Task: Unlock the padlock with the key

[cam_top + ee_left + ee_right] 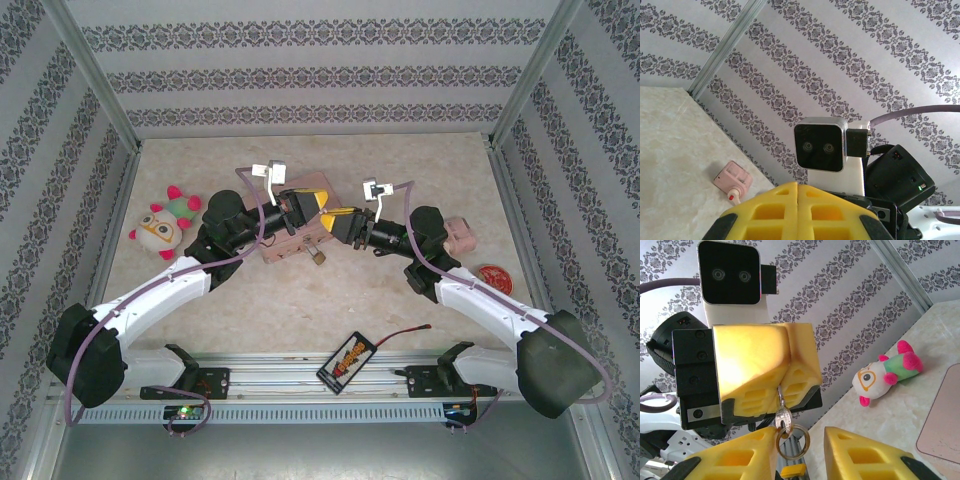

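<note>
Receiving side: the right gripper (802,434) stands part open and empty, with the key ring (794,444) hanging between its fingers.
Key (782,417): just past its fingertips, pinched at the top by the closed left gripper (784,385).
Best move: it should probably close on the key's head rather than the ring, so the blade stays free.
Padlock (318,257): below both grippers, on the pink tin (278,250).

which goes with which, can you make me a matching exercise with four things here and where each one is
Things:
1 key
2 plush toy
3 padlock
4 red disc

Places:
a left side of the table
b pinched in the left gripper
c right side of the table
d by the near edge of the pink tin

Pairs: 1-b, 2-a, 3-d, 4-c
</note>
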Motion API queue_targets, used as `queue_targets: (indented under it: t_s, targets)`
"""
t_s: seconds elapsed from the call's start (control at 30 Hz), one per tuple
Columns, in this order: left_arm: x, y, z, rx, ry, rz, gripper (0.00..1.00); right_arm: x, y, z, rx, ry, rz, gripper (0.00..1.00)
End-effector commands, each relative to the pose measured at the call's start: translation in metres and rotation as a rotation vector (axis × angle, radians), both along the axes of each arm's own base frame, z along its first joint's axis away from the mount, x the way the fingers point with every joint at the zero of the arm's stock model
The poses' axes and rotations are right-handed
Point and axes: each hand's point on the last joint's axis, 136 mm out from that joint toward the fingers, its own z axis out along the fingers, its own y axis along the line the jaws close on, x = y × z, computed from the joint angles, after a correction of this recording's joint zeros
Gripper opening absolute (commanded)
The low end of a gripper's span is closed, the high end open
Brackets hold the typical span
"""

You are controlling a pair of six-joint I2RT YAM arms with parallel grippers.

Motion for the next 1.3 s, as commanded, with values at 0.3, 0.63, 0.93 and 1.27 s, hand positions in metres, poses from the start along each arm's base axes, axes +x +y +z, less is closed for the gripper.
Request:
queue_targets:
  t_s: [0.3,0.63,0.93,1.27]
  targets:
    - [0.000,0.002,0.008,-0.046,-0.031,-0.009,0.00,0.001,-0.001,0.028,0.058,-0.082,-0.018,0.34]
    - [0.001,0.002,0.007,-0.051,-0.028,-0.008,0.00,0.003,0.001,0.032,0.067,-0.089,-0.012,0.29]
    - [0.004,0.005,0.008,-0.058,-0.030,0.013,0.00,0.003,0.002,0.028,0.063,-0.071,-0.003,0.20]
    - [0.006,0.010,0.013,-0.075,-0.036,0.033,0.00,0.003,0.000,0.022,0.059,-0.057,-0.006,0.23]
